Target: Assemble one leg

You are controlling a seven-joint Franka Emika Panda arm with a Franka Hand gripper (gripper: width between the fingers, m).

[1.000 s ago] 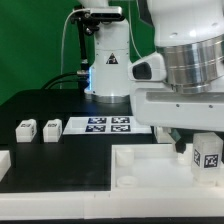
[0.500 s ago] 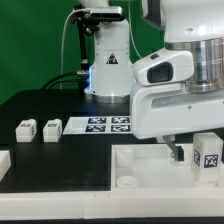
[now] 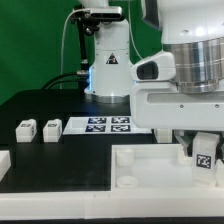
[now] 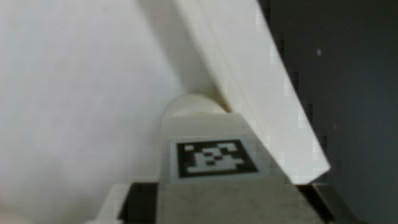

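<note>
My gripper [image 3: 203, 148] is shut on the leg [image 3: 204, 156], a small white block with a black-and-white tag. It holds the leg upright over the right part of the large white tray [image 3: 130, 172]. In the wrist view the leg [image 4: 217, 150] shows its tag between the two dark fingers [image 4: 150, 203] of my gripper [image 4: 222, 206]. The leg's far end sits against the tray's raised rim [image 4: 249, 70]. Whether the leg touches the tray floor I cannot tell. Two more loose legs [image 3: 25, 128] [image 3: 50, 128] stand on the black table at the exterior view's left.
The marker board [image 3: 105, 125] lies behind the tray. A white part [image 3: 4, 160] shows at the exterior view's left edge. A white stand with a warning sticker [image 3: 108, 65] rises at the back. The black table [image 4: 338, 90] lies past the tray rim.
The wrist has turned one way and partly back. My gripper has closed on the leg. The loose legs have not moved.
</note>
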